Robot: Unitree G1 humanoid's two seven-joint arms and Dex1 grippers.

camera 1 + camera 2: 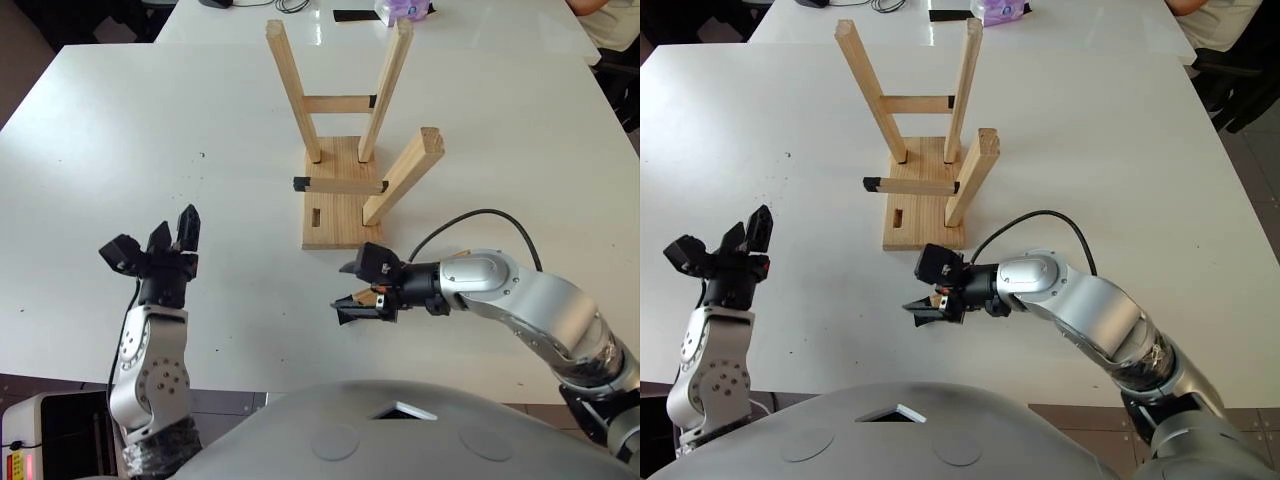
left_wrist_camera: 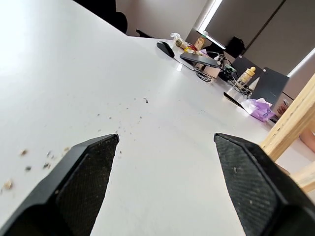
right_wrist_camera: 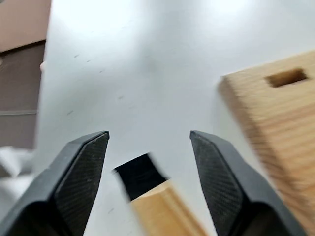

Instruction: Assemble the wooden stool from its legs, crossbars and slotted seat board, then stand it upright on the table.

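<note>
At table [image 1: 150,150] centre: slotted seat board [image 1: 335,215], lying flat. Two legs [image 1: 293,90] joined by a crossbar [image 1: 340,103] stand at its 12 o'clock end. Third leg [image 1: 405,175] leans at 3 o'clock, second crossbar [image 1: 345,186] attached. Right gripper [image 1: 352,308] at 6 o'clock, fingers wide, black-tipped wooden bar [image 3: 157,196] between them, touching neither. Left gripper [image 1: 175,230] at 8 o'clock, fingers wide.

Pale wood seat board [image 1: 345,228] and legs [image 1: 293,92], black-tipped crossbar [image 1: 342,186], plain white table [image 1: 130,130]
</note>
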